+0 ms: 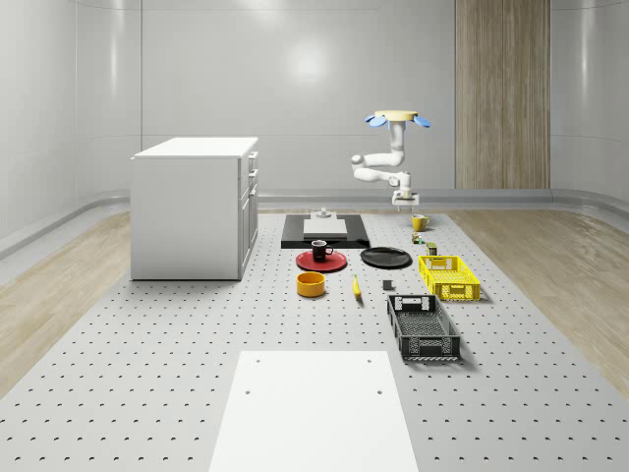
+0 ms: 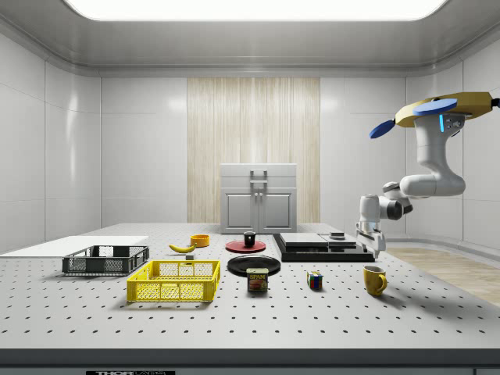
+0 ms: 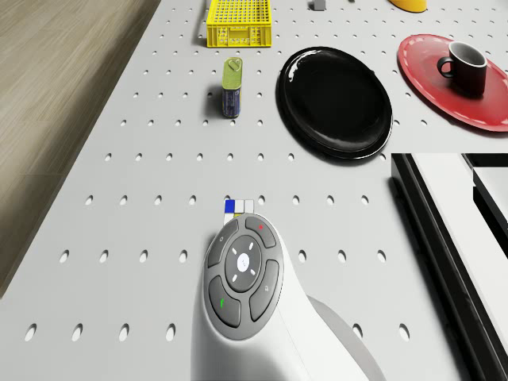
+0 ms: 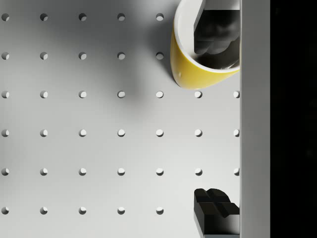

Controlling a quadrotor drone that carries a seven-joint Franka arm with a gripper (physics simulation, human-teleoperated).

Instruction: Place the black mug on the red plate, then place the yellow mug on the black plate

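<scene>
While the drone (image 2: 447,112) hovers above the far right end of the worktop (image 1: 197,334) in the whole-scene view, the hand (image 2: 370,240) hangs just above the yellow mug (image 2: 375,280), not touching it. In the wrist view the yellow mug (image 4: 205,54) sits upright under one fingertip (image 4: 213,34), the other fingertip (image 4: 215,210) well apart from it, so the hand is released and grips nothing. Arm (image 1: 378,167) bends down from the drone, elbow out, wrist pointing straight down at the worktop. The wrist housing (image 3: 242,274) shows in the drone view, hiding part of the cube (image 3: 238,206).

Black mug (image 1: 319,250) stands upright on the red plate (image 1: 321,262). Black plate (image 1: 385,258) lies bare just beside the red plate, between it and the yellow mug in the side view.

Counts: two mugs, two plates, two crates. Yellow crate (image 1: 449,276) and black crate (image 1: 423,327) sit in a row on the whole-scene view's right. One orange bowl (image 1: 311,284), one banana (image 1: 356,286), one tin can (image 2: 257,280), one coloured cube (image 2: 314,280). One white cabinet (image 1: 195,206) on the whole-scene view's left, one black tray (image 1: 325,230) with a white block behind the plates, one white sheet (image 1: 313,411) at the near edge.
</scene>
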